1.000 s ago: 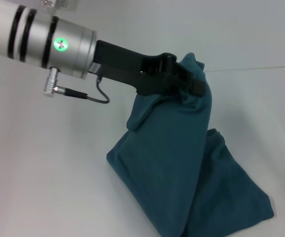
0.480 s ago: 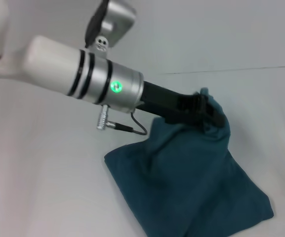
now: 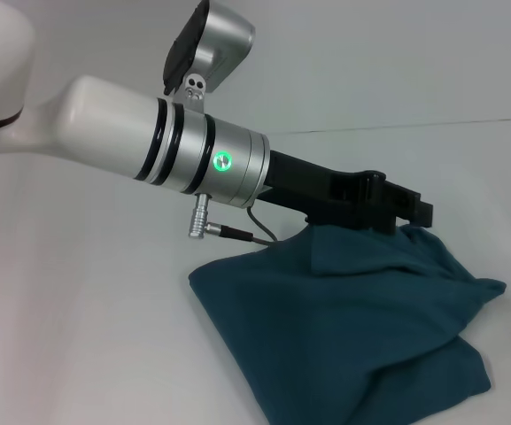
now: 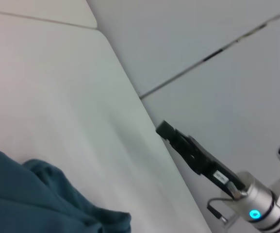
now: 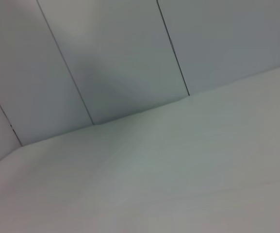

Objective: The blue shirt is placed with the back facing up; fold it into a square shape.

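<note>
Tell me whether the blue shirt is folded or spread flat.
Folded, loosely: the blue shirt lies doubled in layers on the table, its top layer rumpled. The left pincer hovers at its far edge.

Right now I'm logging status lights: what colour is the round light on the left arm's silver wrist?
Green light; head view shows it best.

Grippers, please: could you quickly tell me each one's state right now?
Left gripper: low over the blue shirt; fingers partly open.
Right gripper: off beside the table, apparently holding nothing.
</note>
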